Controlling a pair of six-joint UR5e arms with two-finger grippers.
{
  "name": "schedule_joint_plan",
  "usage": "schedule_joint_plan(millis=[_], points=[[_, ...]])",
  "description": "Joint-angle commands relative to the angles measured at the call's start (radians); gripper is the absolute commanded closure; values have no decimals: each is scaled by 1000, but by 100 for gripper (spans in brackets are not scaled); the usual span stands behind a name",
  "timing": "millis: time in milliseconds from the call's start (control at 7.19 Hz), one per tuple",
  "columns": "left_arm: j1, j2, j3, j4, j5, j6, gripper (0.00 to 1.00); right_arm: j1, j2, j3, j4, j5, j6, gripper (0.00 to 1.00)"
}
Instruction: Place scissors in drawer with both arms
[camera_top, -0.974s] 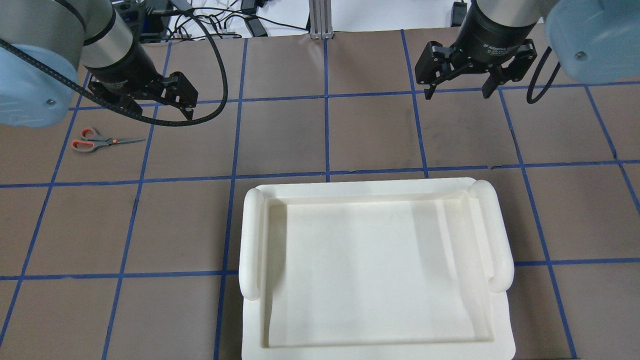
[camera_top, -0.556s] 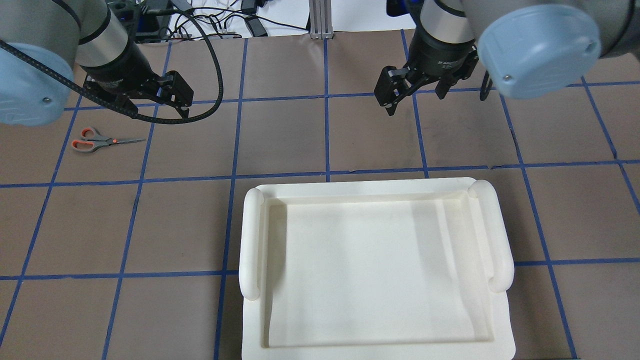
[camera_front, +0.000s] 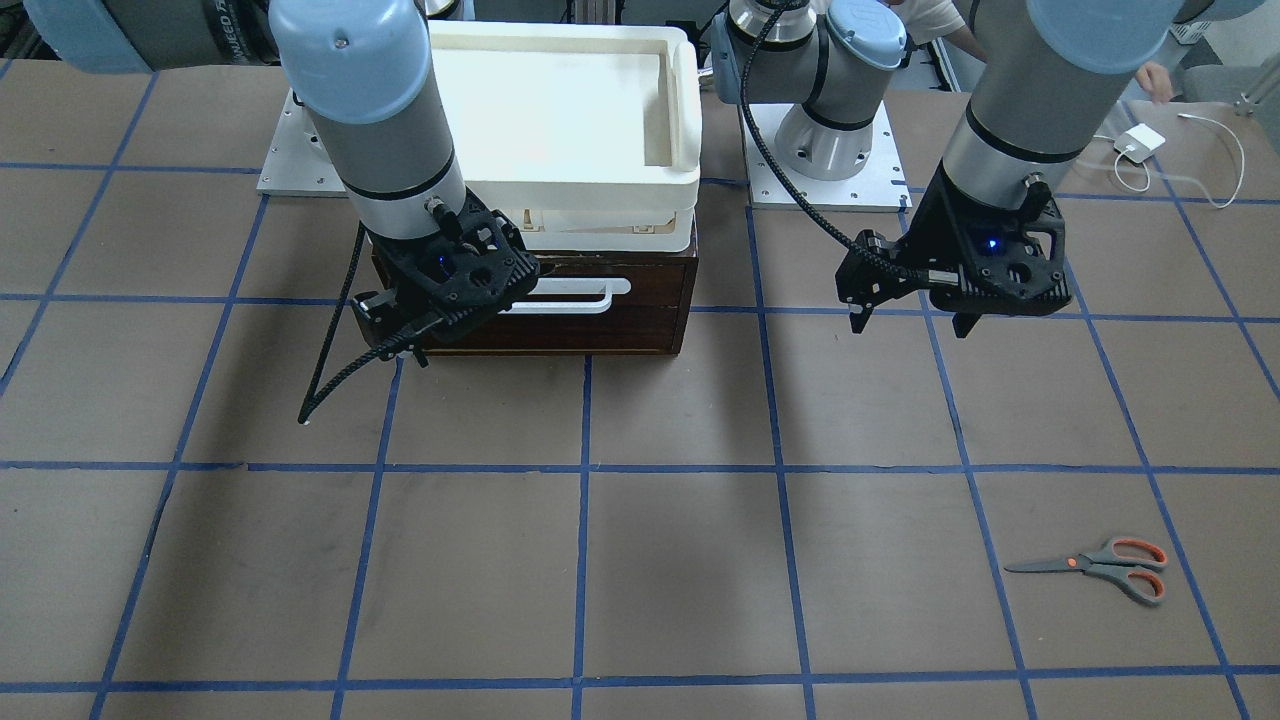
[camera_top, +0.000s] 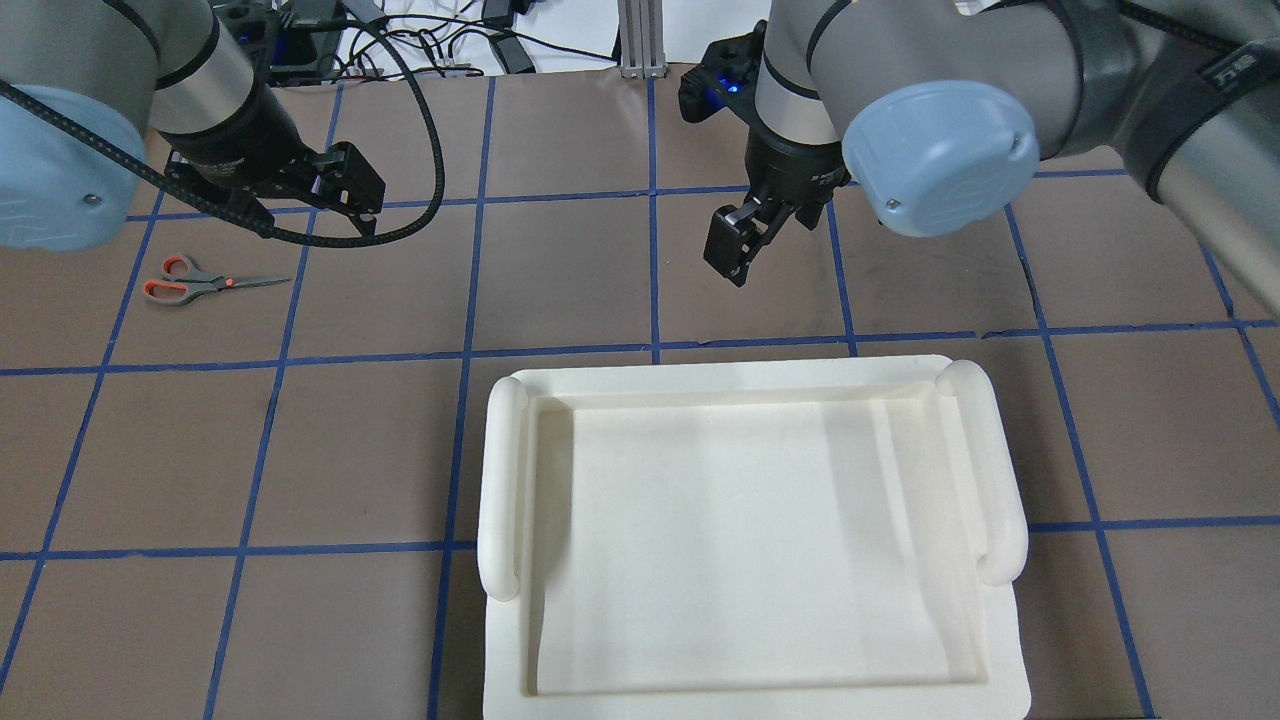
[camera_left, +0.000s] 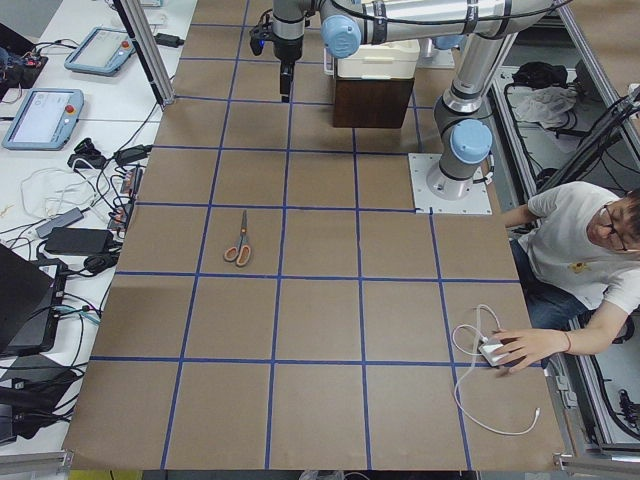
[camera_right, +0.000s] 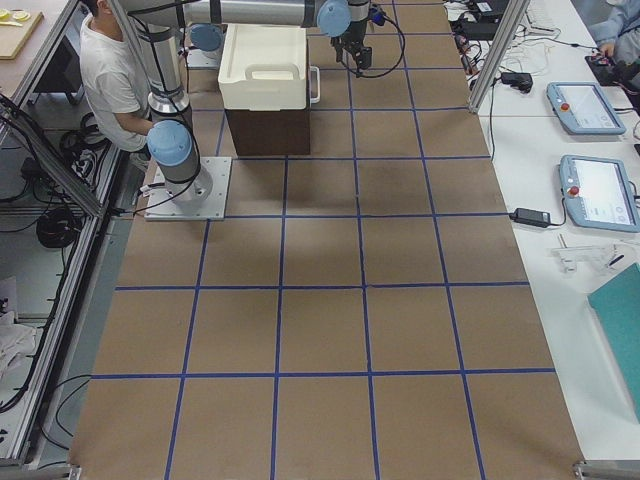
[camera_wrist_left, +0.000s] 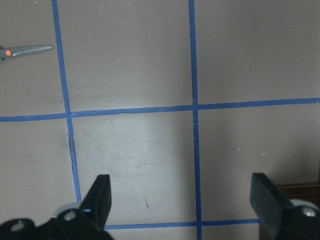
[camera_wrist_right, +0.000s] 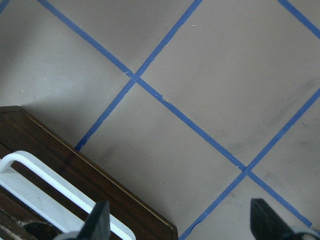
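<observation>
Task barely begun, by my reading. Far left in the overhead view, the scissors (camera_top: 205, 285) lie flat on the brown taped surface (camera_top: 560, 270). Their blades are closed, the orange-lined loops point toward the left edge and the tips toward the middle. Nothing touches them. Just beyond them the left arm (camera_top: 200, 90) hangs above the surface, left fingers (camera_wrist_left: 101, 192) spread wide with nothing between. Its wrist view catches only the blade tips at the upper-left edge, so the fingers are near the scissors but off to one side, not over them. Toward the middle, the right arm (camera_top: 935, 155) reaches in front of the drawer (camera_front: 640, 320), right fingers (camera_wrist_right: 260, 217) also spread and bare. That wrist view shows the white handle (camera_wrist_right: 30, 175) and a corner of the dark front at lower left. The handle shows by one finger rather than squarely between the two, but the fingers are still well above and in front of it, not around it. There is no contact yet. The drawer looks shut: in the front-facing view its front sits flush with the dark case and no pale inside shows. A cream tray (camera_top: 500, 480) rests on top of the case and hides it from above. Done so far: nothing that shows. Left to do: right fingers take the handle and pull the drawer out. Left fingers shift over the scissors, lift them, carry them across and set them inside.
</observation>
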Motion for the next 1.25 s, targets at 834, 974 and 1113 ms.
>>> schedule_joint_plan(millis=[834,974,1113], points=[[6,-42,-46,20,-2,24,0,54,33,6,20,12,-381,0],[15,-43,-46,20,-2,102,0,58,34,7,25,15,-469,0],[73,-43,-46,18,-3,236,0,63,51,7,87,64,-520,0]])
